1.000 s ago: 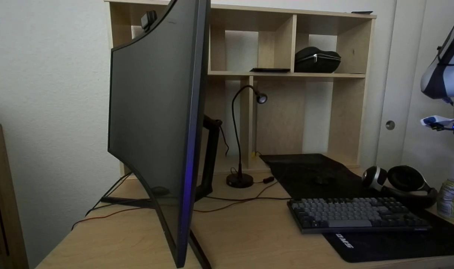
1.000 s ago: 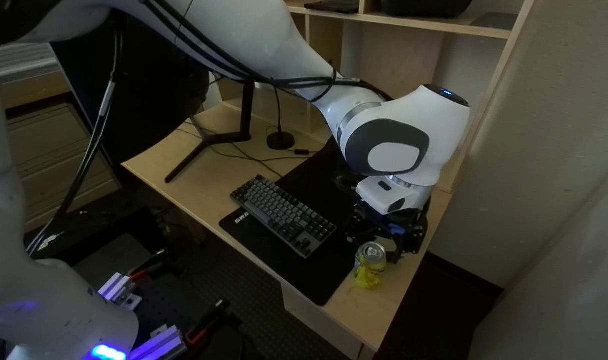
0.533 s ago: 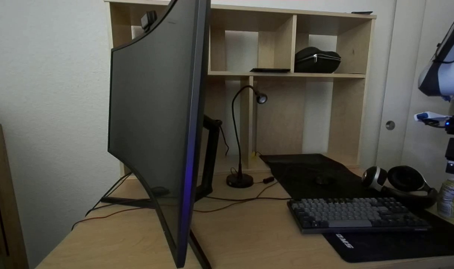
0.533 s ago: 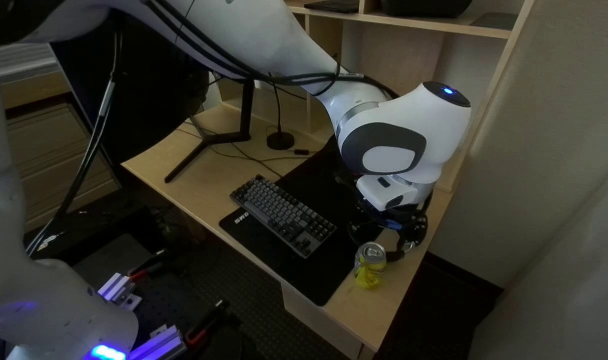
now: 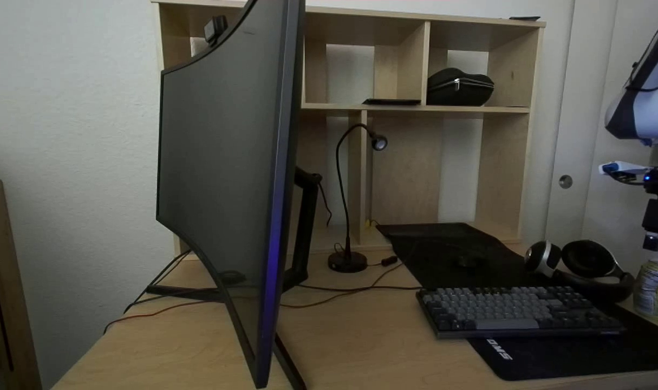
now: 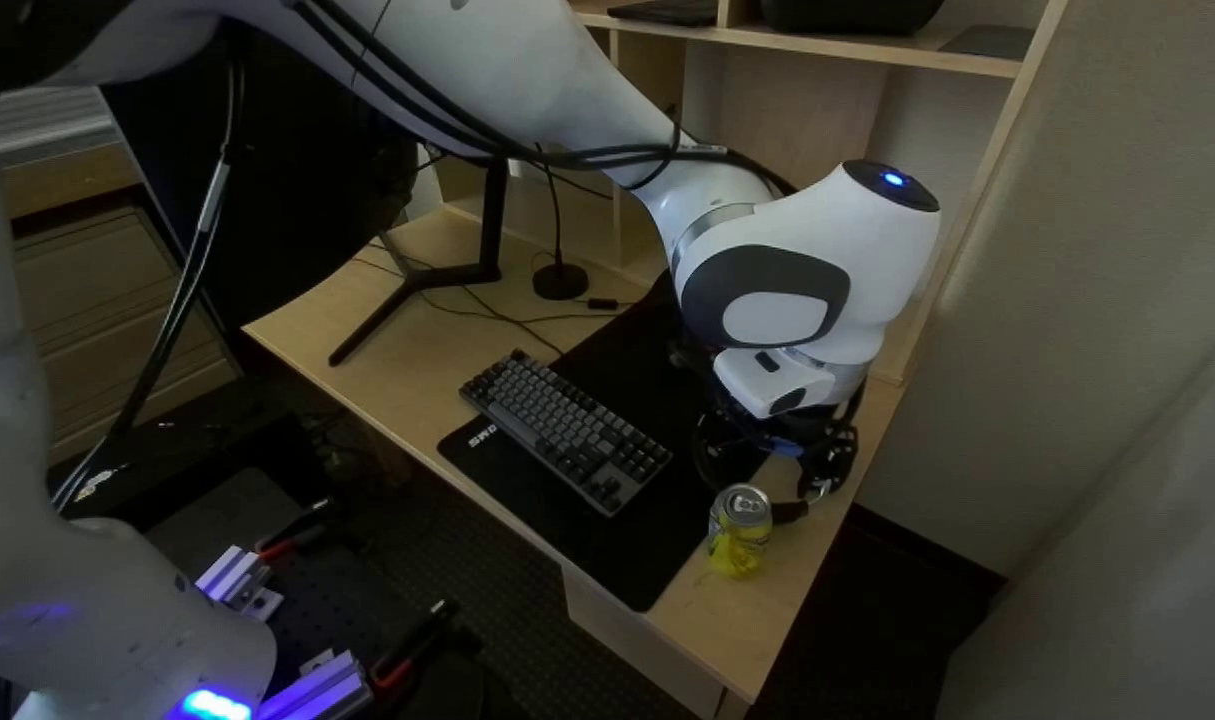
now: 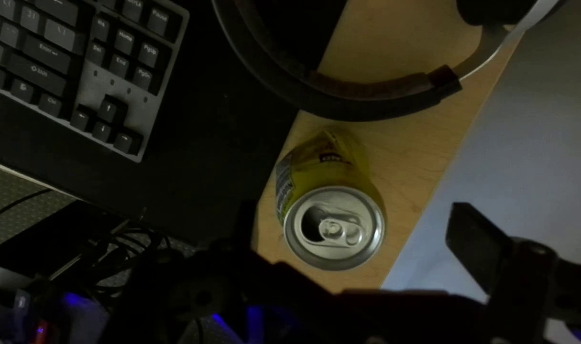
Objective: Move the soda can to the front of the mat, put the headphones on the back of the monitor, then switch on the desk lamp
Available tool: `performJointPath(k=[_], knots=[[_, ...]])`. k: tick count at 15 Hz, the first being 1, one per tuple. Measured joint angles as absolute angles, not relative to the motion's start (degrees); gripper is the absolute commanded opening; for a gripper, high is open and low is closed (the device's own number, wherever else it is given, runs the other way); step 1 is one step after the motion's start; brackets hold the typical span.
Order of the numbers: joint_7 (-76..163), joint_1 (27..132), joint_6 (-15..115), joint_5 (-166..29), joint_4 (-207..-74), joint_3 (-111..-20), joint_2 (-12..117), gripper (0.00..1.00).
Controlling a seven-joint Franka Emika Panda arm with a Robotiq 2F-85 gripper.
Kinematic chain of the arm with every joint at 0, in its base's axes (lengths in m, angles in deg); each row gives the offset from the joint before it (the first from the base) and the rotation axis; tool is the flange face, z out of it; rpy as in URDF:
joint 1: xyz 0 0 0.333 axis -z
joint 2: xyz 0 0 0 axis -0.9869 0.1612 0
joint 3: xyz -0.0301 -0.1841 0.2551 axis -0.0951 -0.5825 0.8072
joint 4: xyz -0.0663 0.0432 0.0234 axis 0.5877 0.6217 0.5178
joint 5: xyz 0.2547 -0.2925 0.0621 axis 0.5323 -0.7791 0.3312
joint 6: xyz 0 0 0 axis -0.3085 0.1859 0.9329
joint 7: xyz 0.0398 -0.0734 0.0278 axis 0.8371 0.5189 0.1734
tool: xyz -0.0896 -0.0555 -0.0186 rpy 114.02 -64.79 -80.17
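In an exterior view the monitor (image 5: 220, 162) stands at the left, its curved screen seen from the side, on a dark stand (image 5: 305, 233) with legs spread on the desk (image 5: 350, 346). Next comes the lamp (image 5: 347, 262), upright on its round base, its neck bent over toward the right. Behind it rises a wooden shelf (image 5: 407, 168), with a black case (image 5: 460, 89) in the upper right compartment. Farther right the mat (image 5: 567, 357) runs from near the shelf toward the desk's front; the keyboard (image 5: 515, 311) lies on it, left end past the mat's left edge. The headphones (image 5: 587, 260) lie behind the keyboard's right end, across the mat's right edge. Just beside that edge, on bare wood, the can (image 5: 653, 290) stands upright, tab end up, its side crumpled; in the wrist view the headphones' band curves close by, and I cannot tell whether the two touch. At the far right, under the white arm (image 5: 648, 111), the gripper (image 7: 355, 229) hangs near the can, a fingertip (image 5: 652, 241) showing higher than the can's top. In the wrist view its fingers (image 7: 479, 243) are spread wide apart, one on either side of the can, with a gap visible between it and each.
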State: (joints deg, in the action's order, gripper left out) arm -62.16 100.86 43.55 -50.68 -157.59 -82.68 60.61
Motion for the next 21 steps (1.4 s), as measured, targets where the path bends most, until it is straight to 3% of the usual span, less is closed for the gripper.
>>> performJointPath(k=[21], knots=[[-63.4,100.8,40.6,-52.9,-157.4,-82.7,60.6,1.0]])
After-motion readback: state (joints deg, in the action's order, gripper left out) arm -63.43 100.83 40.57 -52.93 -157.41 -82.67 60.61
